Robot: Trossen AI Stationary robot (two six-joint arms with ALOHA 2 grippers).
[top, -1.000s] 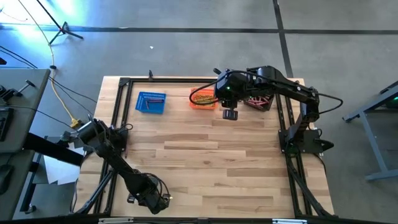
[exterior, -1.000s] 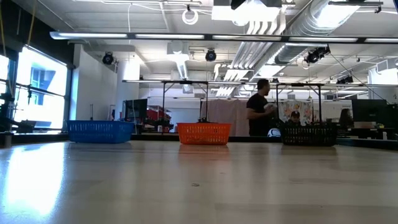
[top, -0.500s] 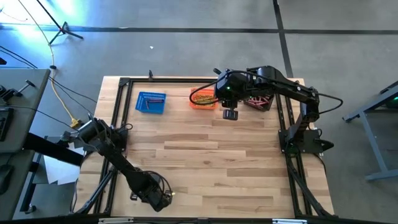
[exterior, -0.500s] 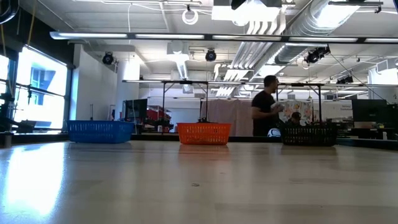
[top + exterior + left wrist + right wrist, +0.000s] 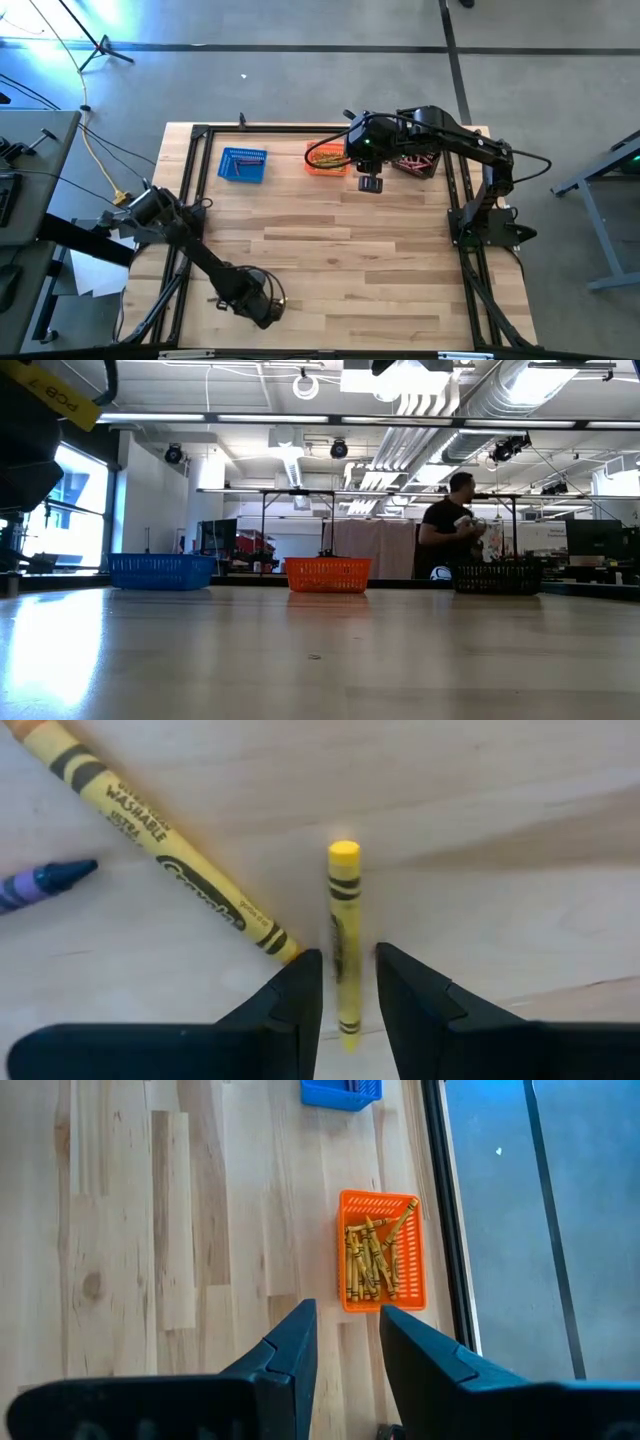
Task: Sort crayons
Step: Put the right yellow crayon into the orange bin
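Note:
My left gripper [image 5: 262, 305] is low over the table's near left part, pointing down and open. A yellow crayon [image 5: 344, 935] lies flat on the wood between its fingers, with a gap showing on each side. Beside it lie a longer yellow crayon [image 5: 160, 845] and a purple-blue crayon [image 5: 45, 882]. My right gripper [image 5: 370, 183] hangs open and raised near the orange basket [image 5: 383, 1250], which holds several yellow crayons. Nothing is between its fingers [image 5: 300, 1340].
A blue basket [image 5: 242, 164] with a few crayons, the orange basket [image 5: 326, 158] and a black basket [image 5: 415, 163] stand in a row along the far edge. Bare wood lies between them and my left gripper. A person [image 5: 450, 540] is in the room behind.
My left gripper has gone toward the table's far edge and a little toward the right edge, staying low, and its arm now shows at the low view's upper left. The person behind the table has walked to the right.

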